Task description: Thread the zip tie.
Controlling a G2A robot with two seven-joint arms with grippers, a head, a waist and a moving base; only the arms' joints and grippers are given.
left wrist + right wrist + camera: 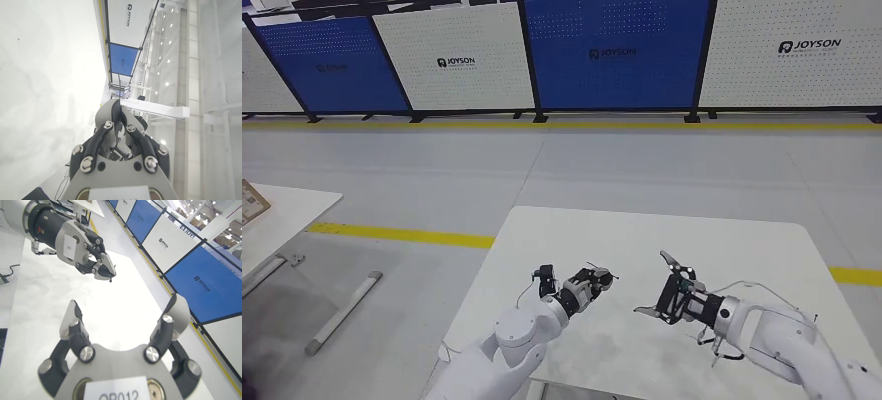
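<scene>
The zip tie is black, the table white, the left gripper silver and black — and toward twelve o'clock dotted panels alternate blue and white above a yellow floor stripe.

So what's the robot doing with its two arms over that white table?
It's working on threading a zip tie. The left end effector is shut on a thin black zip tie and holds it up above the table. The right end effector is open and empty, and it faces the left one across a gap. The tie sticks out straight, with no loop made yet.
</scene>
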